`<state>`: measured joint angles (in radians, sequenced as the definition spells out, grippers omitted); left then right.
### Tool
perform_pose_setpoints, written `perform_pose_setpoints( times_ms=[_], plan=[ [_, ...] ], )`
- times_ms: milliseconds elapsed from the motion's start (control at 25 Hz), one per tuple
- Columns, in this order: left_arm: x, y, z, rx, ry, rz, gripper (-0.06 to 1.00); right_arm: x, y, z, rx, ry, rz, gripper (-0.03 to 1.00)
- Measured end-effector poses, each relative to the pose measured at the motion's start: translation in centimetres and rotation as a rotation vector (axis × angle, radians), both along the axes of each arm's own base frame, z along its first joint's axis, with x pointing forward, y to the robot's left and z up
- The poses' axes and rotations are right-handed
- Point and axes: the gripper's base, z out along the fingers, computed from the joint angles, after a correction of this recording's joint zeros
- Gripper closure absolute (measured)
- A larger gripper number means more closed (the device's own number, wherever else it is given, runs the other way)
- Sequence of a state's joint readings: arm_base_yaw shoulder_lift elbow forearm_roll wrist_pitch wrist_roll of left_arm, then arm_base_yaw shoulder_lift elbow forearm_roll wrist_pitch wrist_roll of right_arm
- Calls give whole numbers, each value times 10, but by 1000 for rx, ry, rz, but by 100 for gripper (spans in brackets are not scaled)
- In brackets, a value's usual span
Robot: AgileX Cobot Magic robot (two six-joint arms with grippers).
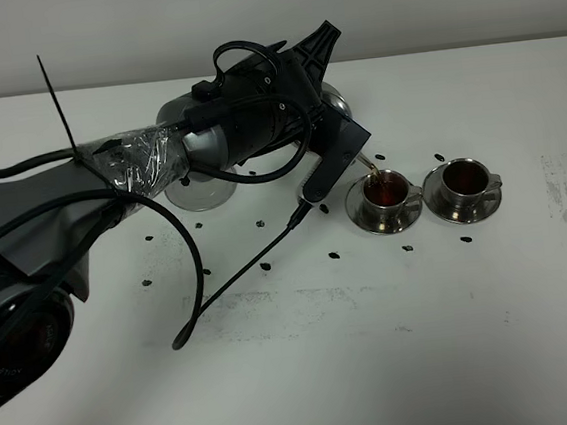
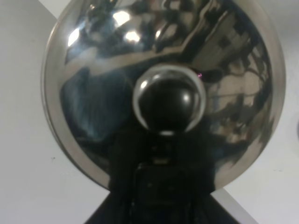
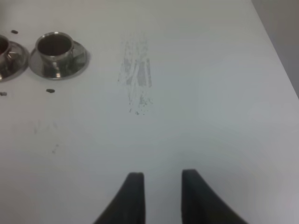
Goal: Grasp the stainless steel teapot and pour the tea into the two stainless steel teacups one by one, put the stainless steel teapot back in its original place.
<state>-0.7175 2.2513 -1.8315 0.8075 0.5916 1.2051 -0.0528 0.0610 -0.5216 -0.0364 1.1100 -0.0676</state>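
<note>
The pour is under way: the left end effector (image 1: 312, 74), clamped on the stainless steel teapot (image 2: 163, 70), tilts it above the bench (image 1: 377, 344), and the tea (image 1: 386, 192) streams into the nearer teacup (image 1: 389, 210). The right end effector (image 3: 161, 196) hangs apart and empty. Next, I judge, level the pot before this cup brims, serve the farther teacup (image 1: 466, 193) if it needs any, then return to the original place (image 1: 199, 194). Count: 1 teapot, 2 teacups, 2 saucers (image 1: 464, 212), 1 base.
</note>
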Motion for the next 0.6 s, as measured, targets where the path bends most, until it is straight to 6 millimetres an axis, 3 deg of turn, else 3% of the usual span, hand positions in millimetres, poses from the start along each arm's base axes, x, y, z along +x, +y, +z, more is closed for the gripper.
perform_pose_setpoints(
  times_ms=[600],
  plan=[
    [1, 0, 1, 11, -16, -12, 76, 0, 0, 0, 0, 0, 0, 78]
  ],
)
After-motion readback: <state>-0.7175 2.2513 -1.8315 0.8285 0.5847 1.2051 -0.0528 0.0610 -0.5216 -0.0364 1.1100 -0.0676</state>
